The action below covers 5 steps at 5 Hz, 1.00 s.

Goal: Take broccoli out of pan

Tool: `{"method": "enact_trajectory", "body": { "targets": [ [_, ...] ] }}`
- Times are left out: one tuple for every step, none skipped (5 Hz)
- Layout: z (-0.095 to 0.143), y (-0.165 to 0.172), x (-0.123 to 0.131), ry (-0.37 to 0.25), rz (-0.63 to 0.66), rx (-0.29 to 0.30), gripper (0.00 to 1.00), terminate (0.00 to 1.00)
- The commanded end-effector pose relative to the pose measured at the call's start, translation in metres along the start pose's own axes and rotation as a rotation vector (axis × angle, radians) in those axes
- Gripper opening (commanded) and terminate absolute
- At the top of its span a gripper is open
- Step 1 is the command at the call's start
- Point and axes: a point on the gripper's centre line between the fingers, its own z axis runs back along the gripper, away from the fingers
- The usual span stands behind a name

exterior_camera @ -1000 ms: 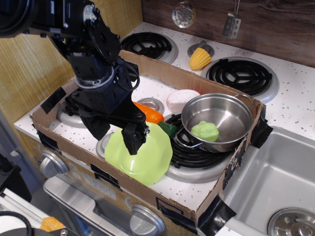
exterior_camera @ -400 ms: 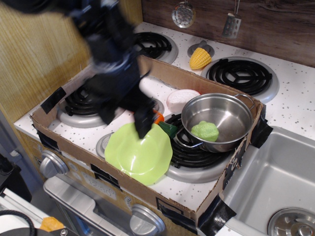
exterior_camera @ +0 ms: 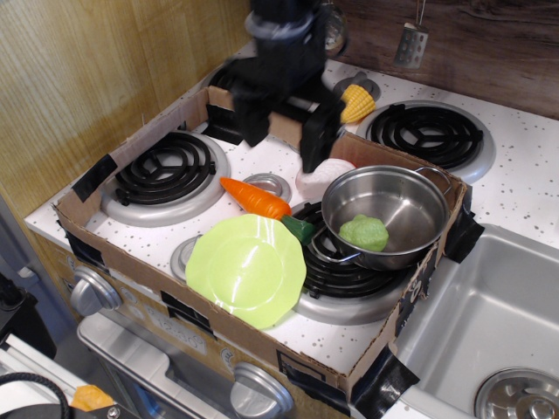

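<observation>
The pale-green broccoli (exterior_camera: 363,232) lies on the flat bottom of the shiny steel pan (exterior_camera: 406,199), toward its front left. The pan stands on the front right burner inside the cardboard box. My gripper (exterior_camera: 285,133) is up at the back of the box, behind and left of the pan and well above the stove. It is blurred by motion. Its two dark fingers (exterior_camera: 318,145) hang apart with nothing between them, so it is open and clear of the pan.
A lime-green plate (exterior_camera: 246,269) lies front centre, an orange carrot (exterior_camera: 255,198) behind it, and a white round toy (exterior_camera: 316,181) left of the pan. The cardboard box wall (exterior_camera: 262,336) rings the stove. A corn cob (exterior_camera: 354,103) sits at the back and a sink (exterior_camera: 489,323) is at the right.
My arm has swung from above the green plate at the front left up and back to the box's rear, uncovering the plate and carrot. The broccoli and pan have not moved.
</observation>
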Motion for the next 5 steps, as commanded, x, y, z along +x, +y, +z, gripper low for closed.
{"method": "enact_trajectory", "body": {
  "targets": [
    [-0.012,-0.035,0.025,-0.111,0.092,-0.059,1.00,0.00],
    [-0.019,-0.056,0.023,-0.127,0.162,-0.097,1.00,0.00],
    [-0.025,-0.072,0.026,-0.110,0.202,-0.140,1.00,0.00],
    [-0.034,-0.074,0.028,-0.116,0.187,-0.175,1.00,0.00],
    [-0.047,-0.077,0.025,-0.120,0.186,-0.190,1.00,0.00]
  ]
}}
